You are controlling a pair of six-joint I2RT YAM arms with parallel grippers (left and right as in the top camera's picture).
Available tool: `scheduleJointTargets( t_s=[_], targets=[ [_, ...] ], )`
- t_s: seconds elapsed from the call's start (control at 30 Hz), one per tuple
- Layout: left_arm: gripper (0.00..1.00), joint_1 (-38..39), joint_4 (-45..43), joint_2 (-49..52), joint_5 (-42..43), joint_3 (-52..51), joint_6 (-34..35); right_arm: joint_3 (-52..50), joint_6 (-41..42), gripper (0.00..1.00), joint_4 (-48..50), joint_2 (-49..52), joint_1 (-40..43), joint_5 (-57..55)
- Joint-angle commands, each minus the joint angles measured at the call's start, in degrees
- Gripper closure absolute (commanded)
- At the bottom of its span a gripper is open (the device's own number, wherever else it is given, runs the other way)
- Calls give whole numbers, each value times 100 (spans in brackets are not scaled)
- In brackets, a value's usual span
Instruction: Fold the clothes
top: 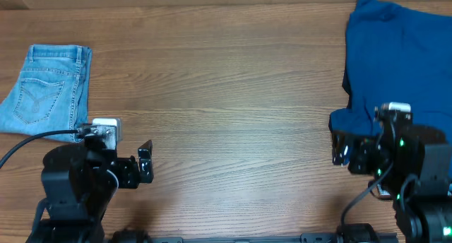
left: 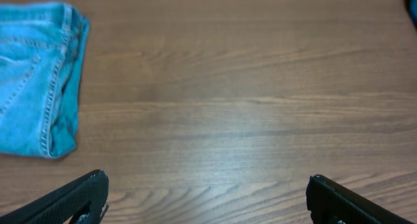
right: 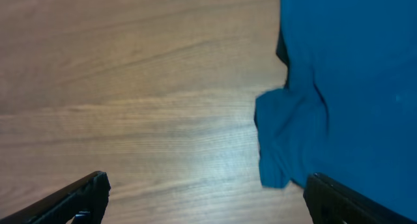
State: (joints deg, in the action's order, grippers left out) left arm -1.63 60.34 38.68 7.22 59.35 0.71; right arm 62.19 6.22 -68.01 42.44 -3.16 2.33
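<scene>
— So, where to find the jeans (top: 48, 91)?

— Far left of the wooden worktop (top: 233, 80), folded into a compact bundle. Waistband turned away from the robot, one stitched back pocket facing up. Light-wash blue denim, lying flat, gripped by neither hand.

— And the left hand (top: 145, 162)?

— Nearer the robot than the bundle and off to its right, over bare wood grain. Jaws spread wide, empty. Seen from the left wrist: both black fingertips (left: 91, 191) low in the frame, the denim's folded edge up in the left corner, well apart from them.

— Anything trailing from that arm?

— A black cable (top: 28, 140), curving along the near edge of the jeans in the overhead view. Touching the denim or not, hard to tell.

— The right hand (top: 341, 150)?

— Open as well, jaws fully apart, holding nothing. Poised near the robot's right side, just beside a large dark royal-blue garment (top: 399, 52) spread over the far right of the worktop.

— In contact with that cloth?

— Cannot tell from above. Seen from the right wrist: a loose, sleeve-like flap of the blue fabric lying ahead of the jaws, toward the right-hand fingertip, the left-hand fingertip over plain wood. No cloth pinched between them.

— Jeans and blue garment, how far apart?

— Well apart, at opposite ends of the worktop.
</scene>
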Motion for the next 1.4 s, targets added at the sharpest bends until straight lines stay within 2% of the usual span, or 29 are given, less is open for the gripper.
scheduleJointTargets(
  t_s=[0.0,0.6,0.8,0.9,1.1,1.2,1.37],
  targets=[
    [0,-22,-15,140,-31,-166,101,-138,-2,0,-319,-55,-37,-120],
    [0,-22,-17,363,-31,-173,101,-188,-2,0,-435,-118,-31,-120],
    [0,-22,-17,363,-31,-173,101,-616,-4,0,-282,-1025,-33,-184],
    [0,-22,-17,363,-31,-173,101,-1196,-7,0,269,-1668,-72,-179],
    [0,-22,-17,363,-31,-173,103,-3283,-4,0,2490,-3366,-236,39],
    [0,-22,-17,363,-31,-173,103,-4011,-2,0,3182,-4111,-236,144],
    [0,-22,-17,363,-31,-173,103,-4476,-26,0,3930,-4223,-236,13]
  ],
)
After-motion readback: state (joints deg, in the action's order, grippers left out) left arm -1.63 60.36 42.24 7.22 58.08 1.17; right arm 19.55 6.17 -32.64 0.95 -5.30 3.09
